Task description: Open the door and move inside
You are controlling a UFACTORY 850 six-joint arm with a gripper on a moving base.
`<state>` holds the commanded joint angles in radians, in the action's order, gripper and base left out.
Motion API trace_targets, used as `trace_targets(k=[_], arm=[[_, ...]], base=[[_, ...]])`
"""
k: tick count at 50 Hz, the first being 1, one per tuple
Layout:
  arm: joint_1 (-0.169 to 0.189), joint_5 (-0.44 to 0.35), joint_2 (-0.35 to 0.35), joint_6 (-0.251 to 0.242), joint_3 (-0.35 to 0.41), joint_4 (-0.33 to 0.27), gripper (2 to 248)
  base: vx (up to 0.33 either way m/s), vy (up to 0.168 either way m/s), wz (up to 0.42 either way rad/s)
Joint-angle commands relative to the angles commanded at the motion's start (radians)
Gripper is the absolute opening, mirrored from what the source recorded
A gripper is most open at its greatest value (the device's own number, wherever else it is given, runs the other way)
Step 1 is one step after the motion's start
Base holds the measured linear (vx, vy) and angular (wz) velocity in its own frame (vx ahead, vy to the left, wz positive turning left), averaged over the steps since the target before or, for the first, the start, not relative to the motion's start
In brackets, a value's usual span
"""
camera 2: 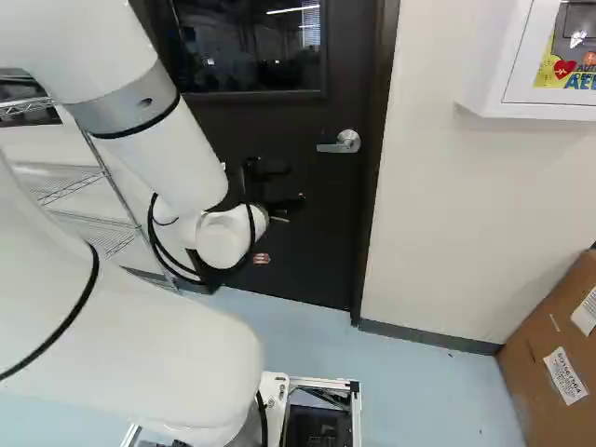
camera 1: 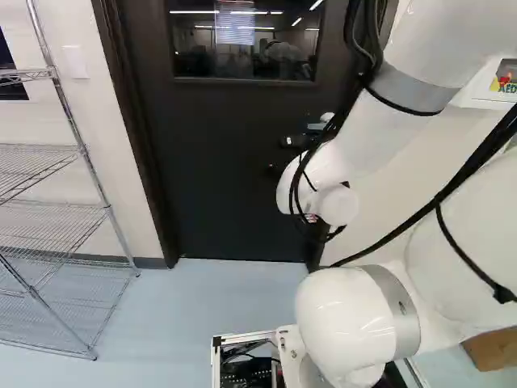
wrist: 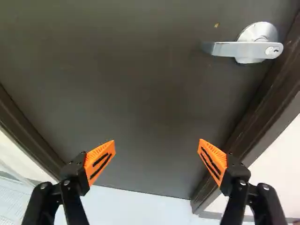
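The dark door (camera 1: 218,162) is closed in its frame, with a window in its upper part. Its silver lever handle (camera 2: 341,142) sits near the door's right edge in the right base view. There my black gripper (camera 2: 279,186) is in front of the door, lower than the handle and to its left. In the wrist view the gripper (wrist: 156,157) stands wide open, its orange pads (wrist: 99,161) far apart with nothing between them. The lever handle (wrist: 243,48) lies ahead of the fingers, off beyond the right-hand one, untouched.
A wire shelf rack (camera 1: 60,202) stands left of the door. Right of it, a white wall cabinet (camera 2: 531,60) hangs above a cardboard box (camera 2: 559,354). The dark door frame (camera 2: 374,168) borders the pale wall. Blue-grey floor (camera 1: 170,323) lies before the door.
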<state>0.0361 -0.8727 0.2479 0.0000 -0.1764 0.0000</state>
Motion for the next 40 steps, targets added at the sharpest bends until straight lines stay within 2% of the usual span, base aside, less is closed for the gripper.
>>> trace_targets(k=[40], arm=[[0.051, 0.0, 0.007, 0.0, -0.093, 0.0, 247]], base=[[0.0, 0.0, 0.0]])
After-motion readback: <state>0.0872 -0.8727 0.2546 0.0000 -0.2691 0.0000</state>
